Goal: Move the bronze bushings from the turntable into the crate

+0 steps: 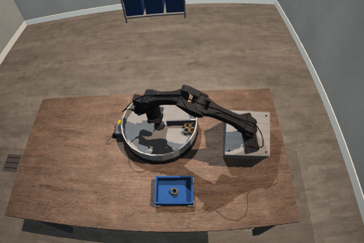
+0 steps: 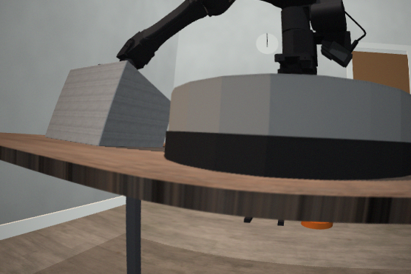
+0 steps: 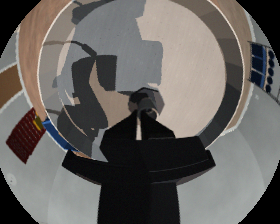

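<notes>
My gripper (image 1: 159, 126) (image 3: 138, 113) is low over the round grey turntable (image 1: 157, 156) (image 2: 281, 105), left of its middle. It is shut on the rim of a small dark grey ring at its fingertips, which looks like a steel bushing (image 3: 147, 100). Two bronze bushings (image 1: 187, 125) (image 1: 192, 130) and one steel bushing (image 1: 186, 130) sit together near the turntable's right rim. One bronze bushing (image 1: 173, 188) lies in the blue crate (image 1: 160, 195) at the table's front. In the exterior view the turntable's wall hides the fingers.
A dark bar (image 1: 178, 122) lies on the turntable next to the bushing group. The arm's grey base block (image 1: 262, 116) (image 2: 107, 109) stands to the right. A small yellow-marked box (image 1: 118, 130) sits at the turntable's left rim. A shelf with blue bins (image 1: 152, 0) stands at the back wall.
</notes>
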You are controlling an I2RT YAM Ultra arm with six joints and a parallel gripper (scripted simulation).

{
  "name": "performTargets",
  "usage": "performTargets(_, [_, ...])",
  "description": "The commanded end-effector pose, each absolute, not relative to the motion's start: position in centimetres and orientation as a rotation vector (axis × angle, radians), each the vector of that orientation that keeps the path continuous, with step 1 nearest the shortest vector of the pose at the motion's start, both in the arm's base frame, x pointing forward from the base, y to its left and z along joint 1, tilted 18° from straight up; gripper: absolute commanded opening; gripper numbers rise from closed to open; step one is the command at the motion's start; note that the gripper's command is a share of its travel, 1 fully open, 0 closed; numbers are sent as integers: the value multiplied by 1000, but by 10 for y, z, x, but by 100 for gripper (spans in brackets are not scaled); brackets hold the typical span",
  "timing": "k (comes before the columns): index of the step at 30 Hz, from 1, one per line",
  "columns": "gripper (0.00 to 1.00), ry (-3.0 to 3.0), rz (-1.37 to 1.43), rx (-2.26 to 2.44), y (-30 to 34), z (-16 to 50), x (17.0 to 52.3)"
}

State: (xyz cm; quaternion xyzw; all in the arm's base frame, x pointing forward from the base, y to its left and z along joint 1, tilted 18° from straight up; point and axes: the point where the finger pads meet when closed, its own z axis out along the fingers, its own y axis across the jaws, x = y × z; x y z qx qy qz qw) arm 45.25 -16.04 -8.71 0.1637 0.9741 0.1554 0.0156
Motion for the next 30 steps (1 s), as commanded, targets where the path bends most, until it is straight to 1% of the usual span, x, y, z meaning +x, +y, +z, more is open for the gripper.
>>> performTargets(1, [0, 3030, 496, 520, -158, -94, 453])
performTargets(30, [0, 3032, 499, 528, -159, -95, 451])
